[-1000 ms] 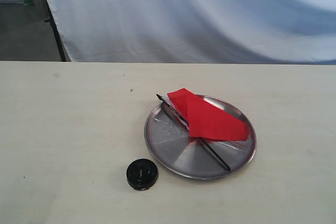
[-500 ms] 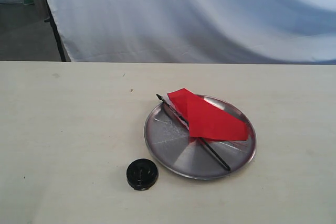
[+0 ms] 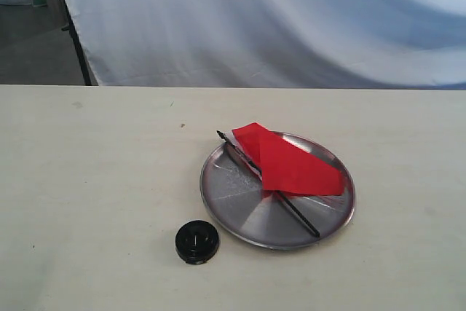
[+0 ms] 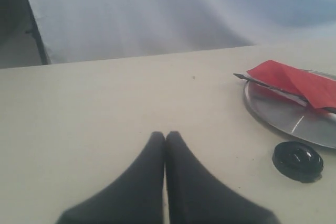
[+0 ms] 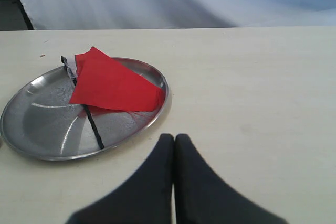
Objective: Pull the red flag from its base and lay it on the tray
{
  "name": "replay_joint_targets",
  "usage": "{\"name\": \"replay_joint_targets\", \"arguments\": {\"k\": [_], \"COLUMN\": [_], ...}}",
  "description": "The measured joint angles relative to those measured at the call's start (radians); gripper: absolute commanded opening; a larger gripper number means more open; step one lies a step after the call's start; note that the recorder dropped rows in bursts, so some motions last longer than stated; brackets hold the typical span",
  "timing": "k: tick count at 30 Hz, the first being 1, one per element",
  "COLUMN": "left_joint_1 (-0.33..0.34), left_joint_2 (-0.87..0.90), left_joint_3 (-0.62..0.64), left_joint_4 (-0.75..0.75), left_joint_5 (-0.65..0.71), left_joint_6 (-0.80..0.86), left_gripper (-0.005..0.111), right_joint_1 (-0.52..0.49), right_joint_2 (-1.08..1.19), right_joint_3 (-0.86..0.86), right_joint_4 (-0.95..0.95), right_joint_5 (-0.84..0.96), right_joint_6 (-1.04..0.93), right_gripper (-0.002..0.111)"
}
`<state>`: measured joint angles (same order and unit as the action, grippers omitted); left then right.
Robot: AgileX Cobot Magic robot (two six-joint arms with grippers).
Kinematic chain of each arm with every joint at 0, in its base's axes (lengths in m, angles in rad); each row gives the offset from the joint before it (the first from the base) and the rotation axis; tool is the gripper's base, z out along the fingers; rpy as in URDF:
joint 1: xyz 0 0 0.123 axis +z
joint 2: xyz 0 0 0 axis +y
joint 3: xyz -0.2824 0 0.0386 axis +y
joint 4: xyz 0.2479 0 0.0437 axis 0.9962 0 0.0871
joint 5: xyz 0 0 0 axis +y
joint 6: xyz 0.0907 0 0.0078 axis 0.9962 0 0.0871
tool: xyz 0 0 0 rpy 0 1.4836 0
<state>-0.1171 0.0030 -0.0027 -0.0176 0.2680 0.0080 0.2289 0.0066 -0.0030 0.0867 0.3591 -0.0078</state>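
The red flag (image 3: 291,162) lies flat on the steel tray (image 3: 233,213), its black stick running diagonally across the plate, pointed tip just past the far-left rim. The round black base (image 3: 196,242) sits alone on the table, just off the tray's near-left rim. In the left wrist view my left gripper (image 4: 165,135) is shut and empty, well apart from the base (image 4: 297,160), tray (image 4: 283,121) and flag (image 4: 299,82). In the right wrist view my right gripper (image 5: 174,137) is shut and empty, just off the tray (image 5: 37,129) bearing the flag (image 5: 113,85). Neither gripper shows in the exterior view.
A pale table (image 3: 95,180) carries everything; its far edge meets a draped white-blue cloth backdrop (image 3: 277,20). A dark stand leg (image 3: 76,41) rises behind the far left corner.
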Motion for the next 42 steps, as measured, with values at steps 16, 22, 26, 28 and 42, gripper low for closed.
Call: {"name": "replay_joint_targets", "arguments": {"k": [16, 22, 26, 28, 42], "left_joint_1": [0.082, 0.116, 0.119, 0.119, 0.119], "left_joint_2": [0.000, 0.000, 0.000, 0.000, 0.000], "left_joint_3": [0.000, 0.000, 0.000, 0.000, 0.000], "left_joint_4": [0.000, 0.000, 0.000, 0.000, 0.000], "left_joint_5": [0.000, 0.000, 0.000, 0.000, 0.000], "left_joint_6": [0.000, 0.000, 0.000, 0.000, 0.000], "left_gripper": [0.000, 0.000, 0.000, 0.000, 0.000], "right_joint_1": [0.000, 0.000, 0.000, 0.000, 0.000], "right_joint_2": [0.000, 0.000, 0.000, 0.000, 0.000], "right_joint_3": [0.000, 0.000, 0.000, 0.000, 0.000], "right_joint_4": [0.000, 0.000, 0.000, 0.000, 0.000], "right_joint_5": [0.000, 0.000, 0.000, 0.000, 0.000], "right_joint_6": [0.000, 0.000, 0.000, 0.000, 0.000], "right_gripper": [0.000, 0.000, 0.000, 0.000, 0.000]}}
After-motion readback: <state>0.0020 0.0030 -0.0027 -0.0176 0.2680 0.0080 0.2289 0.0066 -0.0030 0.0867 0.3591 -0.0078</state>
